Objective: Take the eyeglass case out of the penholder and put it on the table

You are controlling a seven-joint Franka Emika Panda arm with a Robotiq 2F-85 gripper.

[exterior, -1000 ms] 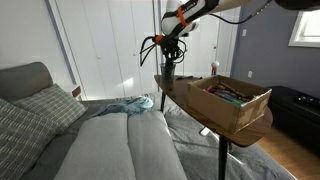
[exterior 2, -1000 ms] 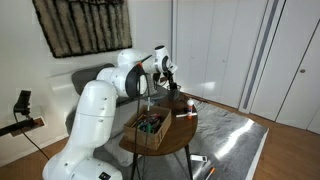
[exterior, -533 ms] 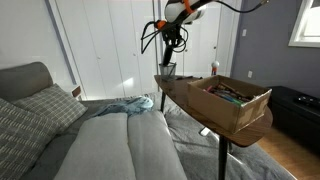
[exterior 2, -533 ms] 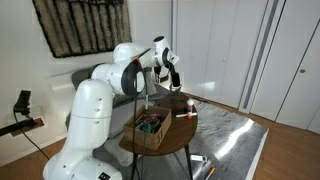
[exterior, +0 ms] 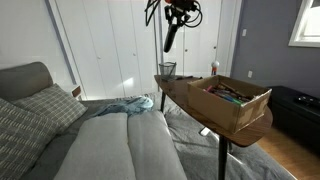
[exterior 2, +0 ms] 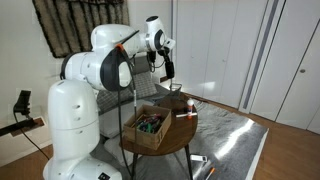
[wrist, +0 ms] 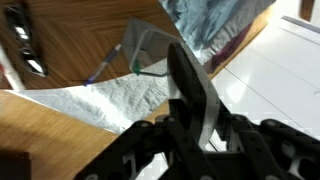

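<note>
— So, where is the eyeglass case [exterior: 171, 38]?

— In an exterior view it hangs clear of the penholder [exterior: 167, 70], high above it and tilted, with its upper end clamped in the gripper [exterior: 177, 18]. The penholder stands at one end of the table [exterior: 250, 128], near the cardboard box [exterior: 238, 98].

— Does an exterior view show the height as well?

— Yes. There the eyeglass case [exterior 2: 168, 68] dangles below the gripper [exterior 2: 162, 55], well above the table [exterior 2: 185, 135], and the white arm [exterior 2: 105, 65] is folded up high. (The penholder is too small there for me to be sure of it.)

— And the wrist view?

— The eyeglass case [wrist: 195, 85] runs up between the two fingers [wrist: 160, 140], which press on it from either side. A pale crumpled sheet [wrist: 110, 95] lies far below.

— What might go wrong?

— I judge the lift done and the placing not yet begun. The grip is at one end only, so the long case could swing or slide out on the way down. The cardboard box takes up much of the table, leaving a good deal of bare wood. A careless descent could knock the penholder over, or set the case at the rim, where it could roll off.
</note>
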